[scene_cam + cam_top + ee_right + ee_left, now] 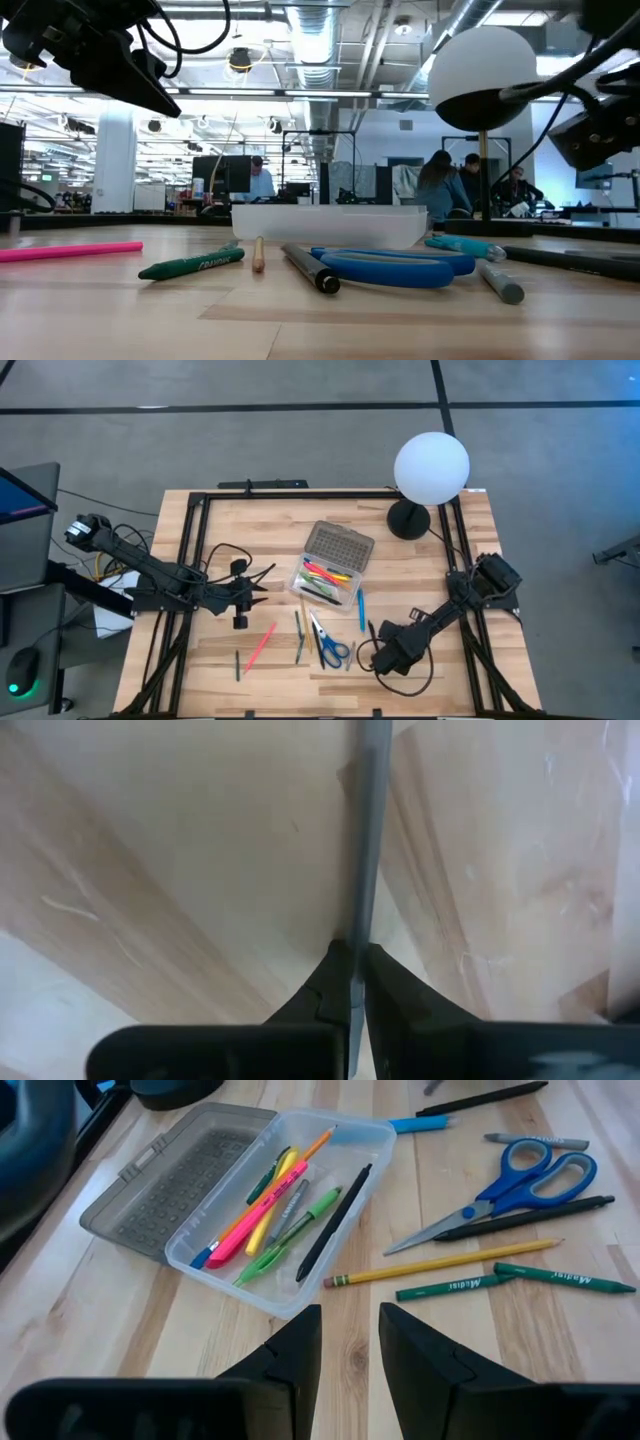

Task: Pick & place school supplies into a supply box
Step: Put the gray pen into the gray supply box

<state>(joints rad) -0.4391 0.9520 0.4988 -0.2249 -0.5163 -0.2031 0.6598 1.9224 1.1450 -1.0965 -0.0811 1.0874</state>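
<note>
Two pens [362,610] beside supply box [330,565]

Open-plan workshop, pale plank worktop [250,660] on grey floor [300,450].
White globe lamp on black base [430,468] at the worktop's far edge. Exposed ceiling ducts [330,40], strip lights, white column [115,160]; seated people at monitors [225,175] behind.

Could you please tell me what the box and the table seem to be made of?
Box: apparently clear plastic, as the pens show through its walls; its lid looks smoky grey with a dotted texture. Table: pale wood, seemingly jointed strips with visible grain and a smooth finish.
</note>
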